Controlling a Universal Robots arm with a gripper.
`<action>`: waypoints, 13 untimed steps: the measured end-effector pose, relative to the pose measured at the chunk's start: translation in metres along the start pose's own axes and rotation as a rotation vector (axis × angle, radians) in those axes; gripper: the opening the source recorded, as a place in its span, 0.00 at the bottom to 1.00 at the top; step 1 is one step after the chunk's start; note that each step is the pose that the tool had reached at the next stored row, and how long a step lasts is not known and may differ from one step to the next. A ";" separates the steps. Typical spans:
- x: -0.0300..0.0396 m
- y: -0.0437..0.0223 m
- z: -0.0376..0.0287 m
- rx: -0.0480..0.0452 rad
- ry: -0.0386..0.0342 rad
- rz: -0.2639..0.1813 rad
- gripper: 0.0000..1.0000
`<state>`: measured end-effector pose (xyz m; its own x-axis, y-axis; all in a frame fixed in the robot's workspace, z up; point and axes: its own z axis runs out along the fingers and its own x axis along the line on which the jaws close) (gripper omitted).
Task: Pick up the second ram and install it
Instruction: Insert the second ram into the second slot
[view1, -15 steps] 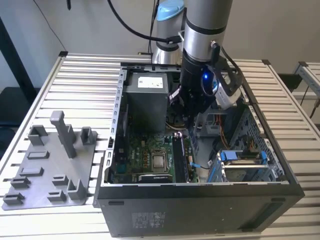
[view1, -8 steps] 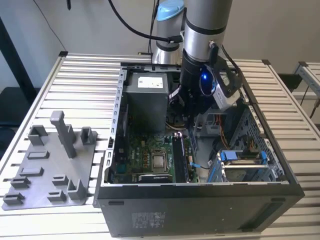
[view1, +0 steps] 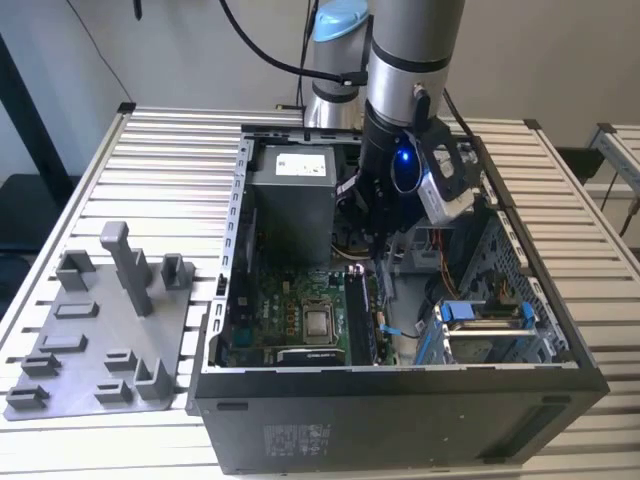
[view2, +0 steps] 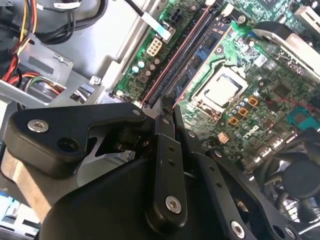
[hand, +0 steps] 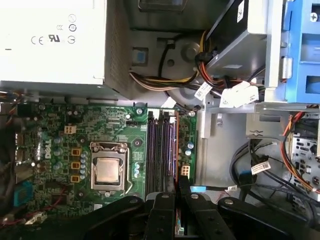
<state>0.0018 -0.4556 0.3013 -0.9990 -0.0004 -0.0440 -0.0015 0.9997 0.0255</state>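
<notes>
The hand (view2: 167, 107) (fingers together, tips on the end of the ram (hand: 176, 150)) presses it into the motherboard's (hand: 75, 130) slots inside the case (view1: 400, 420).

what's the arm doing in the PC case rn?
The arm has its gripper down inside the open computer case, over the memory slots beside the CPU socket. In both wrist views a thin dark board, seemingly the second ram, sits on edge by the closed fingertips, lined up with a slot. Whether it is seated yet can't be told. The grey tray sits outside on the table.
</notes>
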 end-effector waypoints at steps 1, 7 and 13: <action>0.0000 0.0002 0.0005 0.0005 0.0012 0.007 0.14; 0.0003 0.0010 0.0078 0.0088 0.0026 0.008 0.14; 0.0006 0.0010 0.0113 0.0186 -0.0015 0.008 0.14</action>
<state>0.0016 -0.4543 0.2899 -0.9989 0.0072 -0.0455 0.0069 1.0000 0.0072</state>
